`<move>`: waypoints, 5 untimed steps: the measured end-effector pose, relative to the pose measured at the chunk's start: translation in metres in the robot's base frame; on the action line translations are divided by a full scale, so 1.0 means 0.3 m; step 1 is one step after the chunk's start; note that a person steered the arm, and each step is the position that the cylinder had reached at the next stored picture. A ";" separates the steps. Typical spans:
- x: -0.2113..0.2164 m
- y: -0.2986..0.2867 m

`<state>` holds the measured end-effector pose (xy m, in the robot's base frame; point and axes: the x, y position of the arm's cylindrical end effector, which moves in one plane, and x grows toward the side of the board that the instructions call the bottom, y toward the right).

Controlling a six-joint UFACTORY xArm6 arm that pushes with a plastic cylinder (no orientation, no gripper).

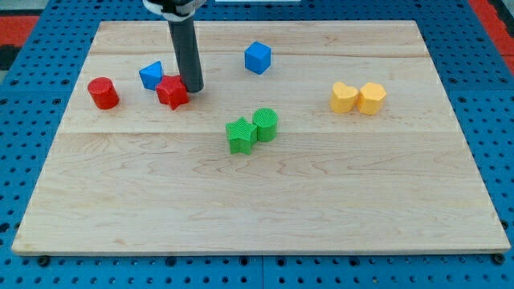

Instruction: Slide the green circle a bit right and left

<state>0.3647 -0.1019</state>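
Rod upright, no jaws on it (just a bare rod).
My tip (pixel 193 88) touches red star (pixel 172 92), well apart from green circle (pixel 266 124).

a pale wooden board (pixel 265 201) with a light maple-like grain fills most of the view. it is made of several long planks joined side by side, and the seams run from the view's left to the view's right as faint straight lines. its edges look narrower toward the view's top than at the view's bottom. the board lies on a blue perforated metal base (pixel 490 96) with regular rows of small round holes, which shows as a border on all four sides. at both top corners a strip of red surface (pixel 20 18) shows beyond the blue base. the light is even and soft, with only short, faint shadows on the wood.
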 end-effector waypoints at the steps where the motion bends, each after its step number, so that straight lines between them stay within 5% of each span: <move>1: 0.017 -0.006; 3: 0.109 -0.159; 5: 0.153 0.130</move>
<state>0.4106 -0.0627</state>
